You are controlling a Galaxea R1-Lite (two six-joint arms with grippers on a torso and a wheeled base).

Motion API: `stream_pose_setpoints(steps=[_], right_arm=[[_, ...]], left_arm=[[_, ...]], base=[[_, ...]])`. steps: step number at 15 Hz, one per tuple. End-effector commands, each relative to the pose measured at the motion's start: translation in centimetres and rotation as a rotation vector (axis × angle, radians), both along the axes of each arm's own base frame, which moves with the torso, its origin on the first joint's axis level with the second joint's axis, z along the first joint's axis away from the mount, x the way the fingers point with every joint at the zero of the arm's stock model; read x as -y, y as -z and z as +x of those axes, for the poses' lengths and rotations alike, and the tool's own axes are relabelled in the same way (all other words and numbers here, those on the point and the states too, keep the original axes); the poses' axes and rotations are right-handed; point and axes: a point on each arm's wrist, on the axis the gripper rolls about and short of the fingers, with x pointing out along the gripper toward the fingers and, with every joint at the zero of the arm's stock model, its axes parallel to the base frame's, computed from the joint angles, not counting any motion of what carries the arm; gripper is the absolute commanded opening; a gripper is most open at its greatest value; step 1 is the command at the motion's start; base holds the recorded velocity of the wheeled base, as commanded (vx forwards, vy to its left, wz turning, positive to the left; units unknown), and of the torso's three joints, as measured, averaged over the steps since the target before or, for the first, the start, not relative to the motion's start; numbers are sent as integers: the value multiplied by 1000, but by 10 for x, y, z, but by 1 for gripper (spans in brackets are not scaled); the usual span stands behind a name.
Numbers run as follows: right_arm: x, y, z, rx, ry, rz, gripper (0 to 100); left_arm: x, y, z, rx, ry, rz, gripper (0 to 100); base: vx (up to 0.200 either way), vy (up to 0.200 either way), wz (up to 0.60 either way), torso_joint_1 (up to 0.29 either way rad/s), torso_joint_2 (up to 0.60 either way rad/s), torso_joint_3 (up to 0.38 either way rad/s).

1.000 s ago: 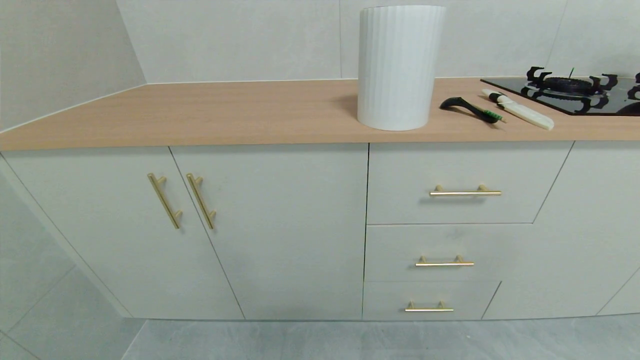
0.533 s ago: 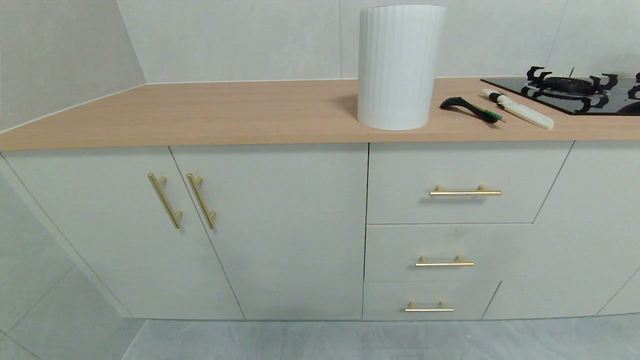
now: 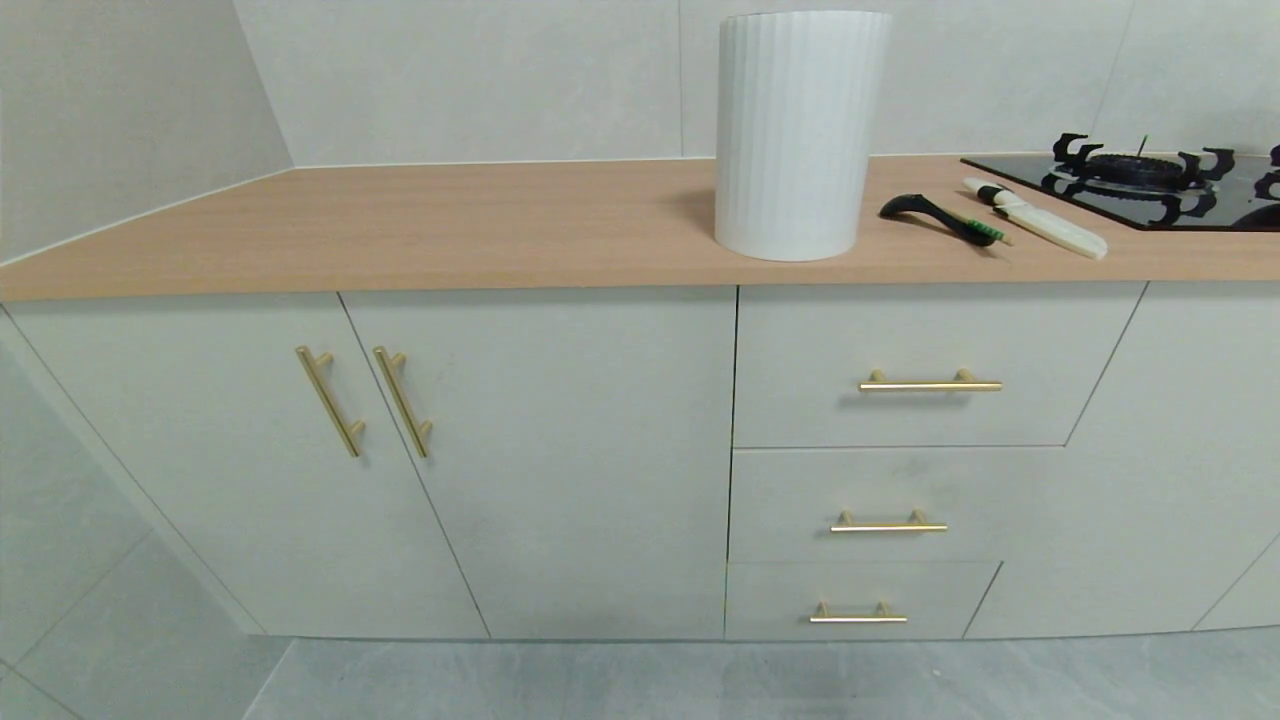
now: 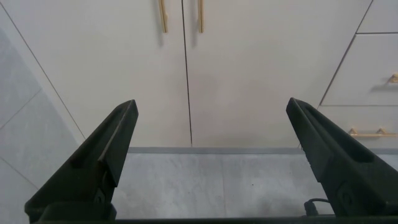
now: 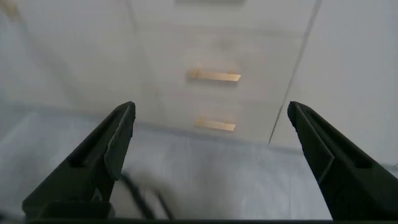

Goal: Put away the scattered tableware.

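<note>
Two utensils: black tool [image 3: 935, 215], knife [image 3: 1050, 232], right of holder [image 3: 795, 140] on bench [image 3: 450, 220].
Change: none, so nothing started.
Jaws: both wide open, empty.

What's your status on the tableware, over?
Open, empty: left gripper, right gripper. Untouched on counter: black utensil, white knife. Close beside them: white container.

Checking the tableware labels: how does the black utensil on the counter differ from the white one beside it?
The black utensil is shorter and curved; the white utensil is longer and straight. The black one has a green end, the white one a dark band. The black one lies nearer the ribbed container, the white one nearer the hob. Both lie flat on the countertop.
</note>
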Motion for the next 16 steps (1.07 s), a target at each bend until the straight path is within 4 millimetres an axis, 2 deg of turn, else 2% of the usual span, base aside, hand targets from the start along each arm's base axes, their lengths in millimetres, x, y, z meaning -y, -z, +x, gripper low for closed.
stream_pose_setpoints(steps=[1,2,3,4,7,9,13,16], right_arm=[[-8,-21,49,-221,-52,-43,100],[-9,-24,55,-236,-52,-45,100],[-12,-32,79,-298,-54,-64,100],[-14,-33,89,-325,-57,-71,100],[-27,-28,140,-453,-87,-95,100],[-34,-15,177,-487,-80,-107,100],[-48,28,247,-522,-46,-126,100],[-52,55,275,-528,-12,-146,100]], left_arm=[[0,0,0,-2,-1,0,100],[0,0,0,0,-1,0,100],[0,0,0,-2,-1,0,100],[0,0,0,-2,-1,0,100],[0,0,0,-2,-1,0,100],[0,0,0,0,-1,0,100],[0,0,0,-2,-1,0,100],[0,0,0,-2,-1,0,100]], base=[[0,0,0,0,0,0],[0,0,0,0,0,0],[0,0,0,0,0,0],[0,0,0,0,0,0],[0,0,0,0,0,0],[0,0,0,0,0,0],[0,0,0,0,0,0],[0,0,0,0,0,0]])
